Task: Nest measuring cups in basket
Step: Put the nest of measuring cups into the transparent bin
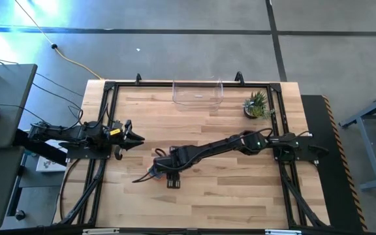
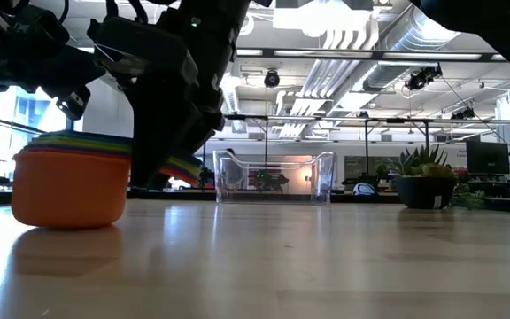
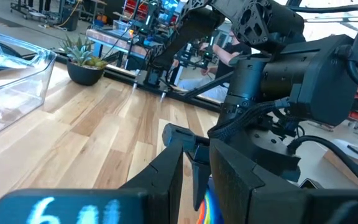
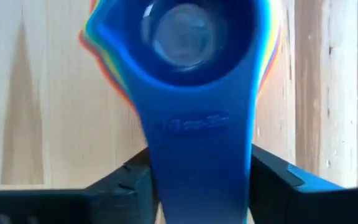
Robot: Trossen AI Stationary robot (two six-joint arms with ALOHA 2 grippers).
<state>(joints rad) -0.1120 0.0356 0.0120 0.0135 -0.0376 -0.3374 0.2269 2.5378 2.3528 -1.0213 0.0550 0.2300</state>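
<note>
Plastic, light and stiff: nested measuring cups sat mid-tabletop, well short of basket. Right tool clamped on blue handle; slippery, best gripped there. Left tool parked aside, apart.

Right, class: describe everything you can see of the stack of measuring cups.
The stack of measuring cups stands upright on the wooden table, apart from the clear basket. It looks like glossy plastic. The orange cup is outermost at the bottom, with rainbow rims layered above it. The blue cup sits on top, its flat handle between the right tool's fingers. The left tool waits nearby.
</note>
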